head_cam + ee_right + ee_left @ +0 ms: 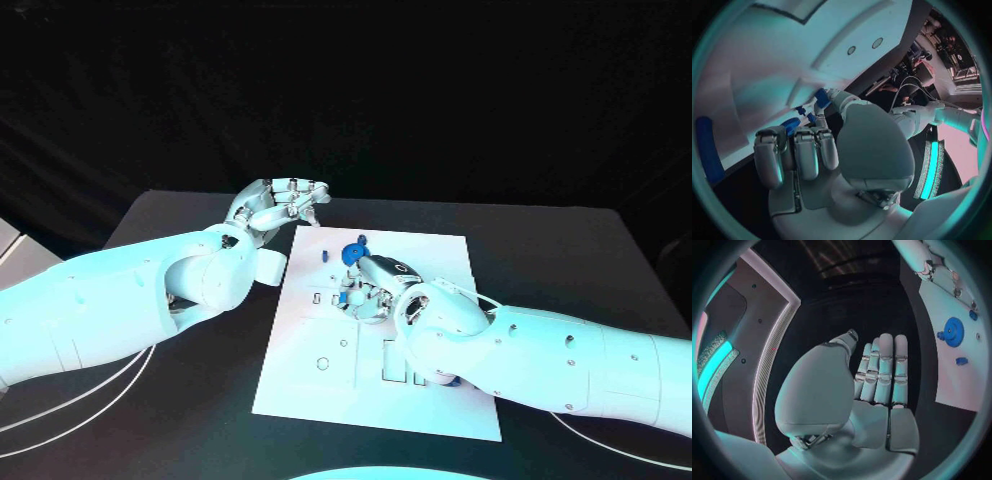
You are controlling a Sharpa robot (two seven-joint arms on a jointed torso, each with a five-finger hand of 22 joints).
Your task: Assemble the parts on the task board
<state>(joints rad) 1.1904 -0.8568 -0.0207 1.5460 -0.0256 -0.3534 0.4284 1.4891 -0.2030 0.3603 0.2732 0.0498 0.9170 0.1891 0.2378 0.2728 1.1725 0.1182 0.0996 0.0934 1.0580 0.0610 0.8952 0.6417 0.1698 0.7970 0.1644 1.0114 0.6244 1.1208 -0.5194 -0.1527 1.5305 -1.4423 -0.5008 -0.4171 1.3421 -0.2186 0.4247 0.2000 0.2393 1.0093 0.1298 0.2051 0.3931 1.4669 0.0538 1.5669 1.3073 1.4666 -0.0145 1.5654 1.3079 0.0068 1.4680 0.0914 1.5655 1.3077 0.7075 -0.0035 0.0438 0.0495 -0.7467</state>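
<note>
My left wrist view shows a blue gear (953, 331) on the board (954, 375), right of my empty, flat left hand (873, 385). My right hand (369, 290) curls over the board, pinching a blue part (821, 97).

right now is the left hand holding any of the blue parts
No, the left hand is open with its fingers straight and nothing in it, and the blue gear lies apart from it on the task board.
</note>
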